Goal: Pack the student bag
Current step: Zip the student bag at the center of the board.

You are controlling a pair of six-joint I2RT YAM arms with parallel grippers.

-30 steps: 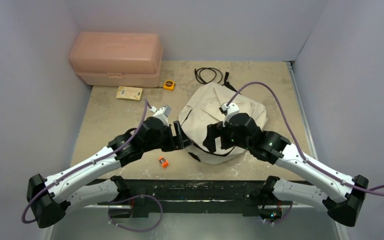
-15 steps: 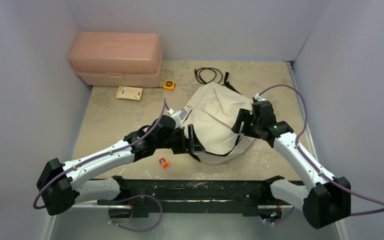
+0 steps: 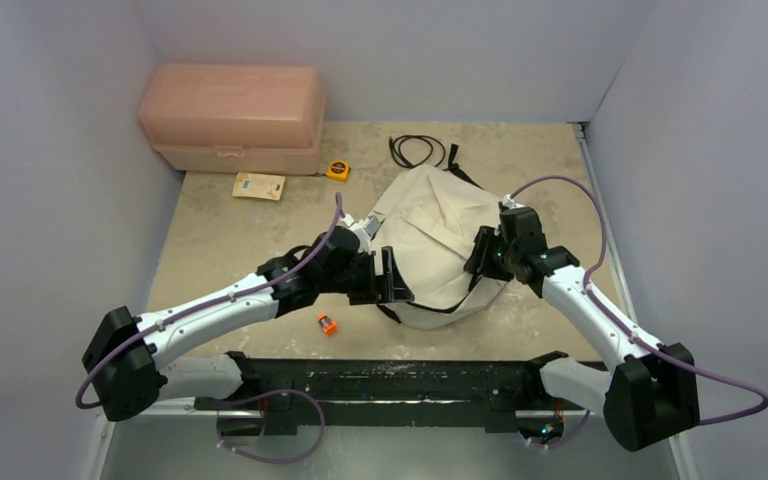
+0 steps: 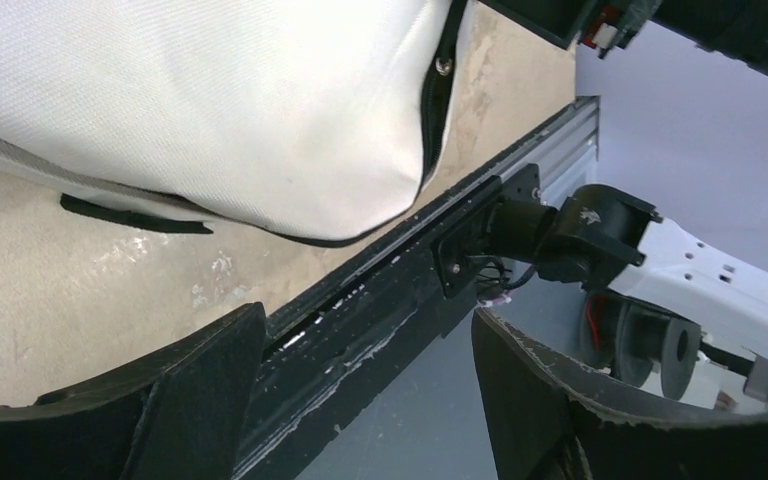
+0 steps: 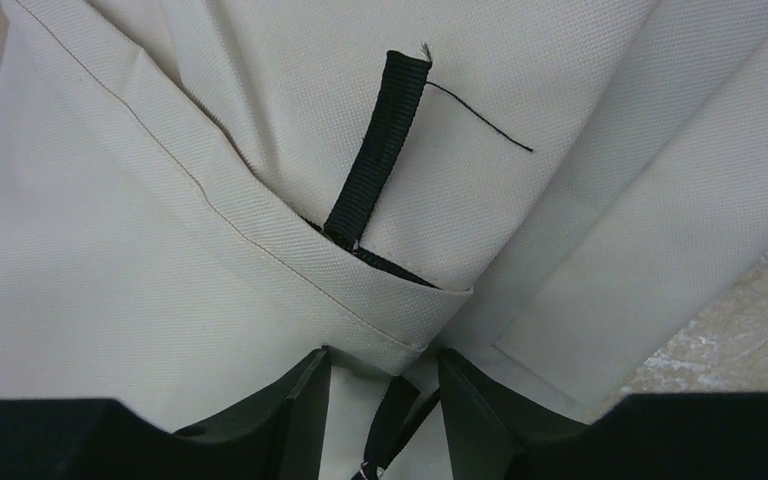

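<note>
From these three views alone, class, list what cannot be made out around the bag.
- Contents of the student bag: every view, its own fabric covers them.
- Grip of the right gripper: right wrist view, fingers cut off by the bottom edge; whether they pinch fabric is unclear.
- Print on the yellow card: top view, too small.
- The orange item: top view, too small to identify.

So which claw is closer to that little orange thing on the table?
Left. The left gripper is at the bag's left edge, close beside the orange object; the right gripper is across the bag, at its right side.
</note>
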